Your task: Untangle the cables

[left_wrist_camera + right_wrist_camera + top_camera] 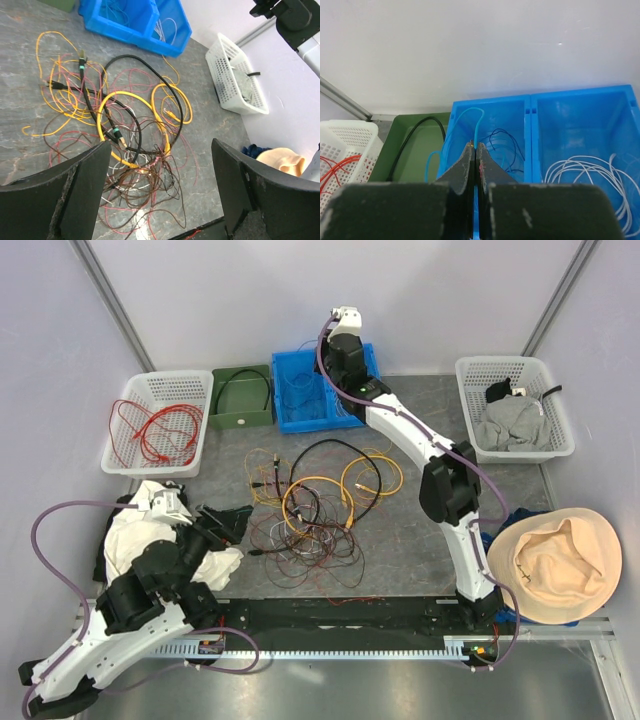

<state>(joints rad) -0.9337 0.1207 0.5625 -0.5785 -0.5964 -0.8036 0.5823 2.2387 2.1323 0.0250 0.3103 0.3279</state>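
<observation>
Over the far edge of the tabletop, near its middle, my right gripper (475, 148) is pinched together on a thin light-blue strand (476, 125). I hold it above the blue bin (580, 95), over the compartment with other blue strands, seemingly to sort it there. My left gripper (161, 144) hangs with fingers wide apart to the left of the knotted cables (130, 125) at mid-table, placed to pick next.

Pale white panel walls (460, 290), grey metal corner posts (105, 295), mottled grey tabletop (400, 570), even diffuse light, soft shadows
</observation>
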